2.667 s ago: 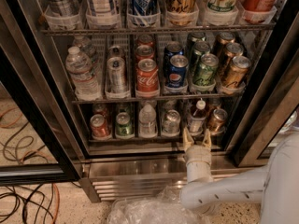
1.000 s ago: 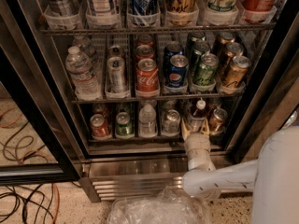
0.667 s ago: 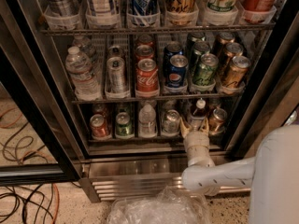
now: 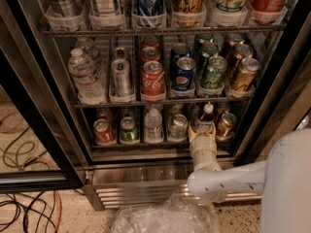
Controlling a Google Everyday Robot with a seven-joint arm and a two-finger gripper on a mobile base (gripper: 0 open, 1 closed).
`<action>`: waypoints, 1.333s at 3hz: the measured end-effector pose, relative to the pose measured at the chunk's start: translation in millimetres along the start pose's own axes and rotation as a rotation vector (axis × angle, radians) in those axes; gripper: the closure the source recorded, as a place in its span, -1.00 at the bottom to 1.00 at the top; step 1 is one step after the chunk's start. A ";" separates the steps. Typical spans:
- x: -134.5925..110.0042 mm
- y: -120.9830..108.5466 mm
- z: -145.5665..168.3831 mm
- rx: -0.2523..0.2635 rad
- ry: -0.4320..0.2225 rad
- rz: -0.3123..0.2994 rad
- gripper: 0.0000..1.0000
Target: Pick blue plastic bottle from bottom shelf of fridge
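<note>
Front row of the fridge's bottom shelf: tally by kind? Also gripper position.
Cans: 4 (red can, green can, silver can, copper can)
Bottles: 2 (clear water bottle, blue plastic bottle)
Total: 6
Gripper: at the blue plastic bottle's base, at the bottom shelf's front edge.

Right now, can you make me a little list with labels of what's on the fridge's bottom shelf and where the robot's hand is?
place: fridge, bottom shelf
target: blue plastic bottle, upright, white cap, second lane from right
gripper: at the shelf's front edge, directly before the bottle's lower part; contact unclear
row, left to right: red can, green can, clear water bottle, silver can, blue plastic bottle, copper can
</note>
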State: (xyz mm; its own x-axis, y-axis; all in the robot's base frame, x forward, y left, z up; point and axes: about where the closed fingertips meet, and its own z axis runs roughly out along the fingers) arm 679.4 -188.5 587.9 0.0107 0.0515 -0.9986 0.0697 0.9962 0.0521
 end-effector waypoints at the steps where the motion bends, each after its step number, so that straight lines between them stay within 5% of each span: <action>1: -3.2 0.2 0.0 0.000 0.000 0.000 0.99; 4: -26.7 -11.9 -7.2 0.036 -0.091 0.049 1.00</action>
State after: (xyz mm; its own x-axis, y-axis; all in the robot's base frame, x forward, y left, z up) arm 671.0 -201.2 613.9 0.1057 0.0917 -0.9902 0.1031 0.9894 0.1026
